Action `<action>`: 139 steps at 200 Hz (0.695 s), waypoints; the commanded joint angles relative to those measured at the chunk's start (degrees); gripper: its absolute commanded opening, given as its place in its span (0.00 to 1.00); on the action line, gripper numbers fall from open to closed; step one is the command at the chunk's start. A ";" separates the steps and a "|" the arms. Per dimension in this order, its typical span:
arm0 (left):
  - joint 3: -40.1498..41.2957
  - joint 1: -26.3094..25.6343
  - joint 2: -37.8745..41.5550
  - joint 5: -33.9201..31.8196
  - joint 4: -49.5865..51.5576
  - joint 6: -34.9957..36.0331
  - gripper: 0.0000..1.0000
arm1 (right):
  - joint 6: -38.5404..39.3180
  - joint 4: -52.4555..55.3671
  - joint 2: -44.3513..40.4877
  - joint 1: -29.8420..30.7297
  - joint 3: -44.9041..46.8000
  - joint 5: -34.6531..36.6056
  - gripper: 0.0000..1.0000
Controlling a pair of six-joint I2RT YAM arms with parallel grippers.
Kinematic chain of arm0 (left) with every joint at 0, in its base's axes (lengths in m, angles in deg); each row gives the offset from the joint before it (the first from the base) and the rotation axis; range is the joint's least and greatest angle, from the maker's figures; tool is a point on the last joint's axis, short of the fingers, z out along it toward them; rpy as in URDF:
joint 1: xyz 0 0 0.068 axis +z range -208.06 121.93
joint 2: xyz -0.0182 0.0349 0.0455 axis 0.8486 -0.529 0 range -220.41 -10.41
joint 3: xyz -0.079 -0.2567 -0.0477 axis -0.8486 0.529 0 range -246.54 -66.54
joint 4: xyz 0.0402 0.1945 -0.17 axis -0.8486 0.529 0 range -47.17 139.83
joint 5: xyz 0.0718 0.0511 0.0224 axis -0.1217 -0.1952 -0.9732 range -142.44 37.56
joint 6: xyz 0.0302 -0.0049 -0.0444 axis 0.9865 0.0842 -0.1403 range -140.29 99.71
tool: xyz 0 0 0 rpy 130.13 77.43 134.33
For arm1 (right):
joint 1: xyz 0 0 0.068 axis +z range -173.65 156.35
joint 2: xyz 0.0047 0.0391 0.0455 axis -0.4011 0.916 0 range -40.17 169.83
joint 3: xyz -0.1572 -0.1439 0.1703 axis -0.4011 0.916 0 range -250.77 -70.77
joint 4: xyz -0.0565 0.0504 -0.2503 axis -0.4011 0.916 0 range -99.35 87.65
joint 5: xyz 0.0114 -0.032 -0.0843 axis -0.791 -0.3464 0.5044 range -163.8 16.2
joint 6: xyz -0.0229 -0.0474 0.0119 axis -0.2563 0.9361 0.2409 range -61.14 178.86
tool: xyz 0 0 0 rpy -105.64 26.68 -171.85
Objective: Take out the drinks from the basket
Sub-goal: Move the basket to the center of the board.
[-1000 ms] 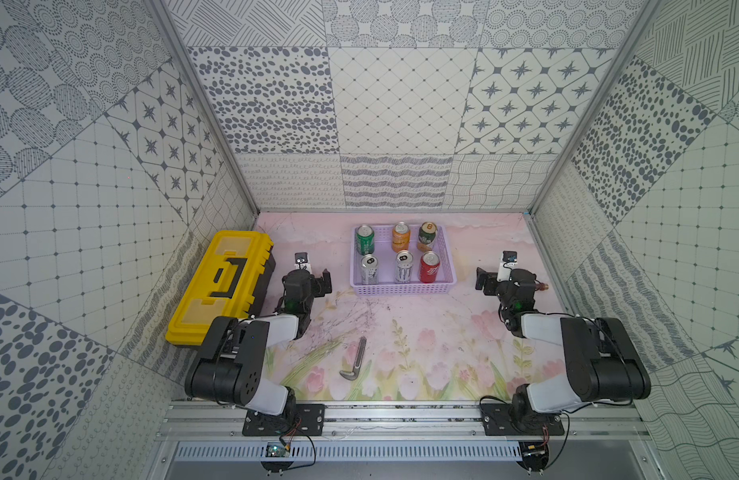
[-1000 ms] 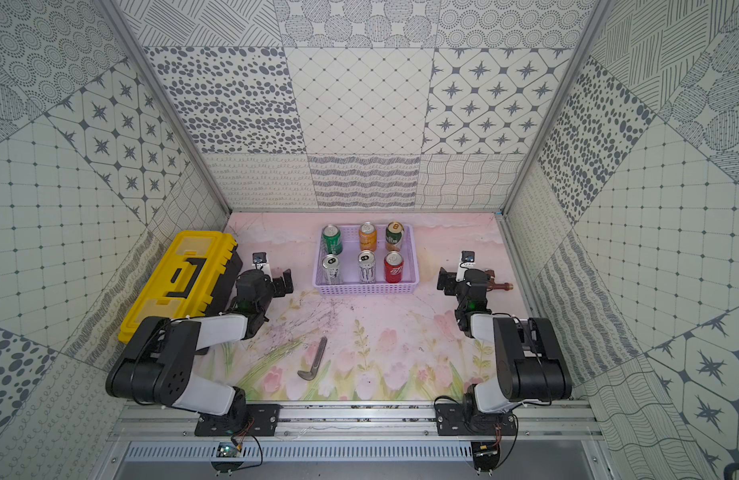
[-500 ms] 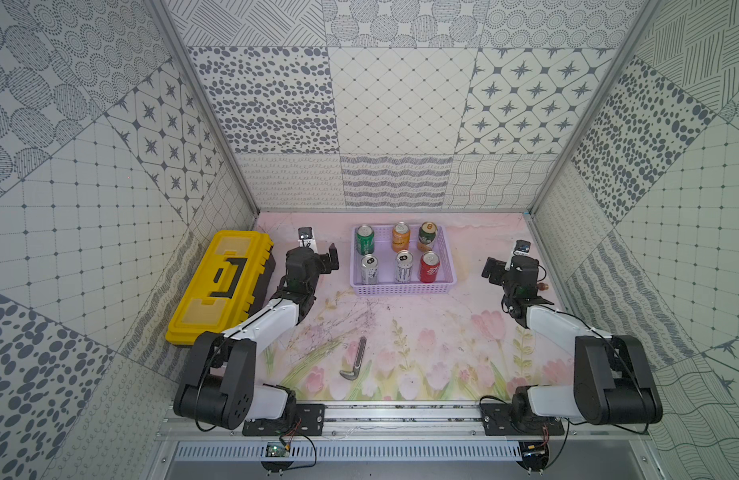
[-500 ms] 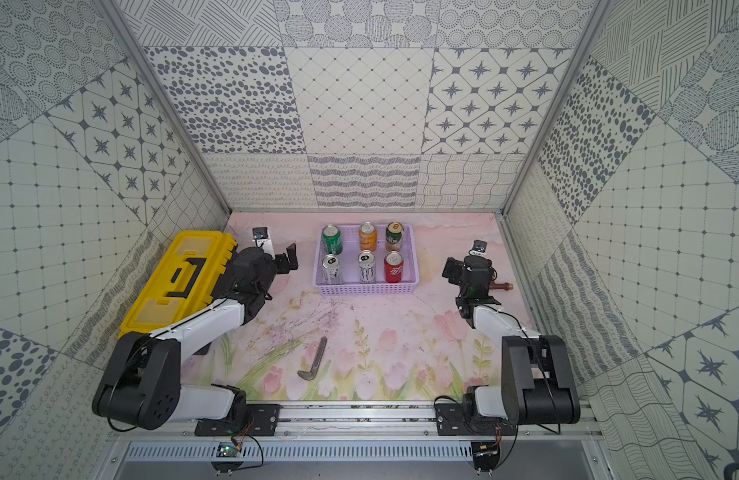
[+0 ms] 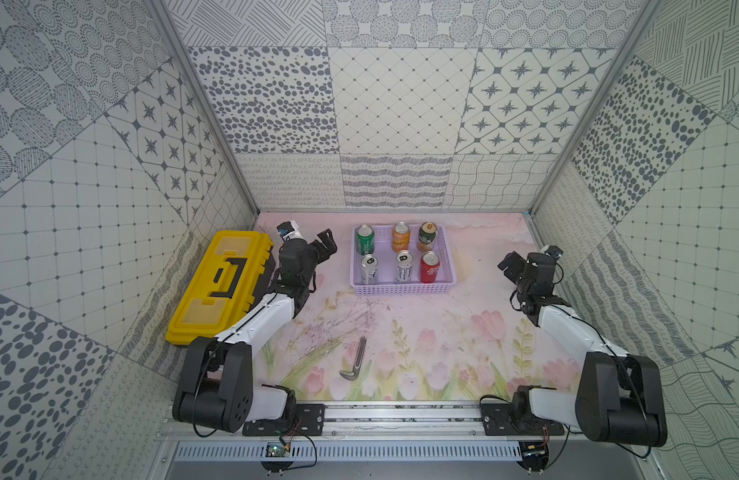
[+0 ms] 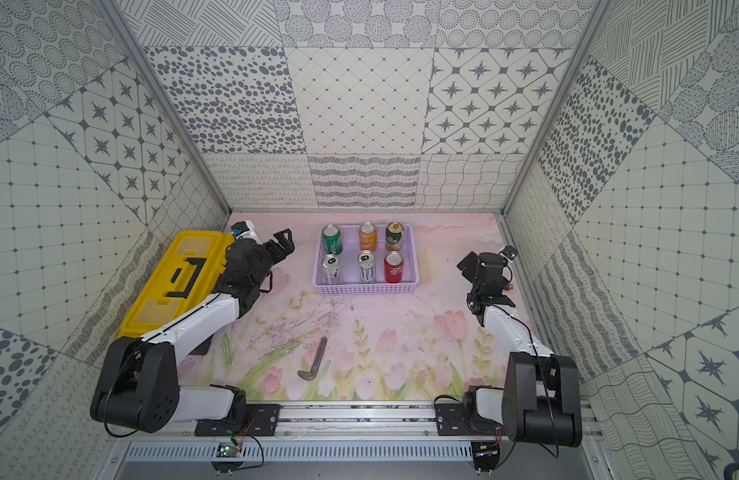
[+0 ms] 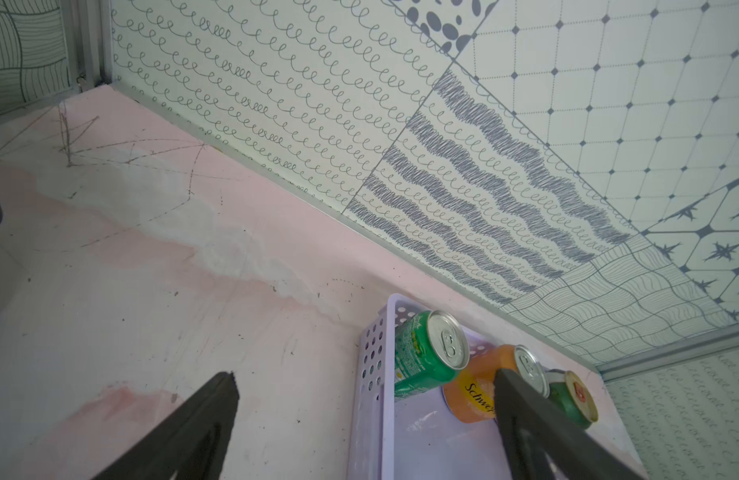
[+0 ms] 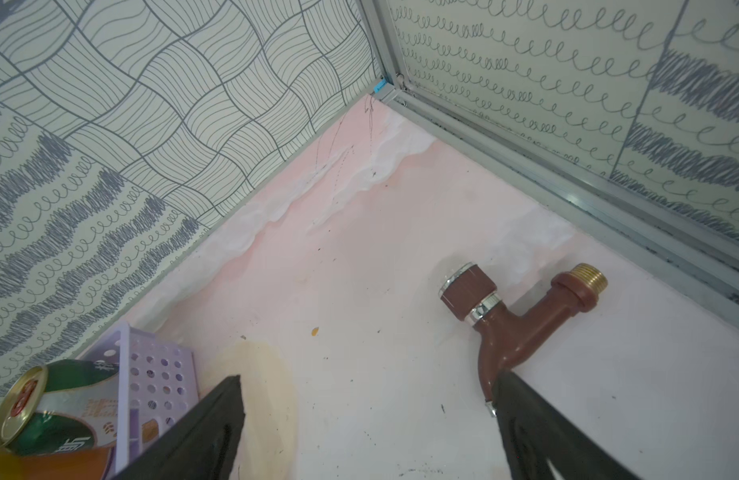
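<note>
The lavender basket (image 5: 403,289) (image 6: 365,289) stands at the back middle of the table. Several drinks stand upright in it: a green can (image 5: 364,240), an orange can (image 5: 400,237) and a dark green can (image 5: 427,237) behind, two silver cans (image 5: 369,269) (image 5: 404,267) and a red can (image 5: 429,267) in front. My left gripper (image 5: 326,244) (image 7: 365,376) hovers open just left of the basket (image 7: 372,365), near the green can (image 7: 426,357). My right gripper (image 5: 510,264) (image 8: 368,377) hangs open well right of it, holding nothing.
A yellow toolbox (image 5: 222,286) lies along the left wall under my left arm. A bent metal tool (image 5: 357,361) lies at the front middle. A brown pipe fitting (image 8: 509,328) rests by the right wall, close to my right gripper.
Both arms have risen and stretched toward the back. The left gripper has stayed about as far left of the basket; the right has shifted toward the right wall. Both stayed open.
</note>
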 commanded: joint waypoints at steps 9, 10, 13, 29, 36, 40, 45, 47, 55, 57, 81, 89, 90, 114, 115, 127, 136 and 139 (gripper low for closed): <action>-5.27 2.43 -2.78 12.84 7.38 -15.78 1.00 | -2.99 -6.71 -1.22 -0.83 2.14 -3.55 0.97; -5.29 2.41 -2.86 13.09 7.19 -16.00 1.00 | -3.21 -6.85 -1.26 -0.87 2.27 -3.65 0.97; -5.23 2.47 -3.06 13.80 6.89 -16.52 1.00 | -3.89 -7.17 -1.38 -1.14 2.60 -3.96 0.97; -5.61 2.74 -4.23 15.66 6.61 -20.30 1.00 | -6.23 -6.67 -1.02 -2.80 2.49 -7.34 0.97; -5.80 2.76 -4.57 15.99 6.89 -20.87 1.00 | -6.02 -5.65 -0.63 -2.88 1.80 -8.12 0.97; -5.97 2.77 -4.68 16.44 6.87 -20.90 1.00 | -5.94 -5.30 -0.60 -2.92 1.48 -8.41 0.97; -6.34 2.76 -4.91 17.34 6.92 -20.76 1.00 | -5.61 -5.19 -0.43 -2.86 1.37 -9.19 0.97; -6.49 2.75 -4.97 17.72 6.92 -20.67 1.00 | -5.33 -5.18 -0.48 -2.87 1.25 -9.81 0.97; -7.27 2.50 -5.34 18.88 7.89 -20.53 1.00 | -3.80 -4.24 -0.26 -2.90 0.42 -12.35 0.97; -7.56 2.38 -5.52 19.05 8.26 -20.44 1.00 | -3.43 -3.82 -0.18 -2.93 0.11 -13.06 0.97; -10.06 -0.87 -6.71 20.75 11.02 -18.91 1.00 | -1.43 1.90 1.95 -2.13 -4.97 -18.73 0.97; -10.61 -2.21 -6.94 21.40 11.38 -18.35 1.00 | -0.51 2.94 2.09 -1.25 -5.94 -19.19 0.97; -10.69 -2.37 -6.96 21.50 11.39 -18.25 1.00 | -0.34 3.03 2.02 -1.04 -6.03 -19.20 0.97; -12.95 -5.40 -7.51 24.95 13.61 -16.50 1.00 | 3.57 6.46 0.83 4.38 -8.35 -16.69 0.96; -13.00 -5.50 -7.46 25.12 13.69 -16.45 1.00 | 3.77 6.68 0.82 4.59 -8.56 -16.59 0.96; -13.81 -6.05 -7.19 26.75 15.33 -15.27 1.00 | 5.42 9.52 1.00 7.06 -10.60 -15.86 0.96; -14.30 -6.47 -6.72 26.62 17.02 -14.52 1.00 | 6.39 12.17 1.53 8.50 -12.20 -15.72 0.95; -14.61 -6.56 -6.61 26.61 17.62 -14.18 1.00 | 6.68 12.63 1.78 8.93 -12.77 -15.63 0.95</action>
